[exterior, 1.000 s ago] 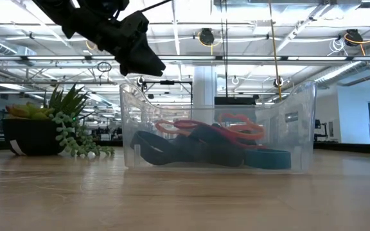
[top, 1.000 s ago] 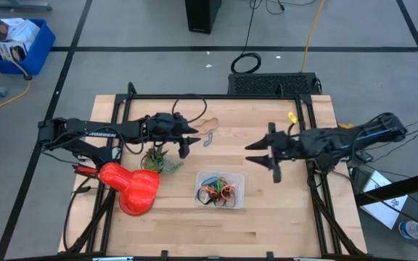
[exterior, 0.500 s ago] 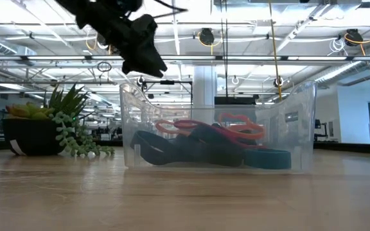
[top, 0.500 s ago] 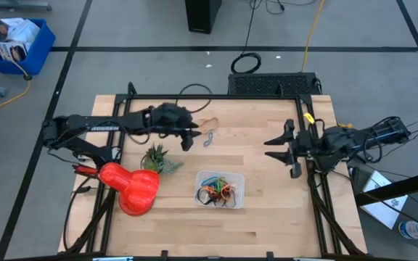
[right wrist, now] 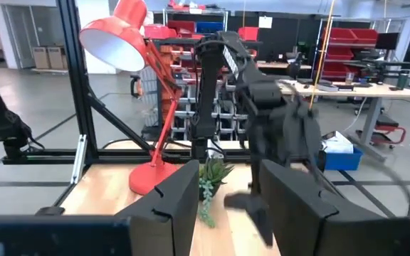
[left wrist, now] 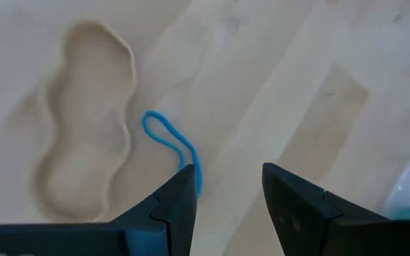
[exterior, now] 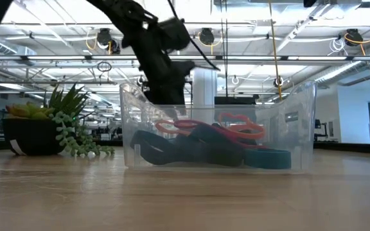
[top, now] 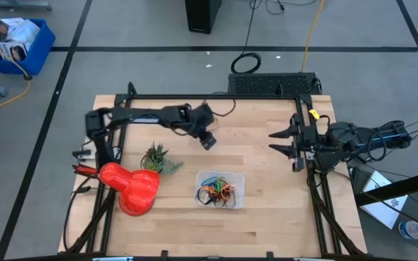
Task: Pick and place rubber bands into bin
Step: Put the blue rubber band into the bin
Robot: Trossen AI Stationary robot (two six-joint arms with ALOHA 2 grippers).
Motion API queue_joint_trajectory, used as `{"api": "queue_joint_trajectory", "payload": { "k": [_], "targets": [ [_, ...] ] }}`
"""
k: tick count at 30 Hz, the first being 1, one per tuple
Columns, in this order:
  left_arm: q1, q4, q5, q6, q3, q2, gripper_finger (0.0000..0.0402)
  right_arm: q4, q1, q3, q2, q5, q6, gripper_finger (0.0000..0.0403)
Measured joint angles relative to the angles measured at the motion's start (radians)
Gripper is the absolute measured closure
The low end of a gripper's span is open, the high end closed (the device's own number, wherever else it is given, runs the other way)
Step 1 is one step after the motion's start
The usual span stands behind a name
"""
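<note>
A blue rubber band [left wrist: 169,142] and a tan rubber band [left wrist: 84,121] lie flat on the wooden table, side by side. My left gripper [left wrist: 228,174] is open just over them, fingers pointing down. One end of the blue band runs behind one fingertip [left wrist: 184,181]. In the high view the left gripper [top: 207,139] hides the blue band and part of the tan one. The clear bin [top: 220,188] stands toward the table's near edge and holds several coloured bands [exterior: 211,138]. My right gripper [top: 284,141] is open and empty at the table's right edge.
A red desk lamp [top: 133,187] lies at the near left, with a small potted plant [top: 158,158] beside it. There is bare wood between the bin and the right arm. A blue crate [top: 17,40] and a black cable coil [top: 247,63] lie on the floor beyond the table.
My left gripper has gone toward the table's right edge and a little down, ending over the blue and tan bands. My right gripper has drawn back toward the table's right edge, staying open. The bands and the bin have not moved.
</note>
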Motion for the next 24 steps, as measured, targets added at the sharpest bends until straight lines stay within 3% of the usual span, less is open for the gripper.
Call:
{"api": "queue_joint_trajectory", "payload": {
  "k": [9,16,20,24],
  "targets": [
    [-0.008,-0.001,-0.031,-0.113,0.038,0.139,0.0234,0.002,-0.005,0.0,-0.002,0.0,-0.015,0.0261],
    [-0.009,-0.038,-0.062,-0.151,0.038,0.171,0.0234,0.003,-0.005,0.0,-0.003,0.0,-0.039,0.0261],
    [-0.022,-0.062,-0.132,-0.149,0.039,0.18,0.0234,0.005,-0.005,0.0,-0.003,0.0,-0.042,0.0261],
    [-0.033,-0.06,-0.098,-0.137,0.038,0.197,0.0234,0.004,-0.006,0.0,-0.003,0.0,-0.048,0.0261]
  ]
}}
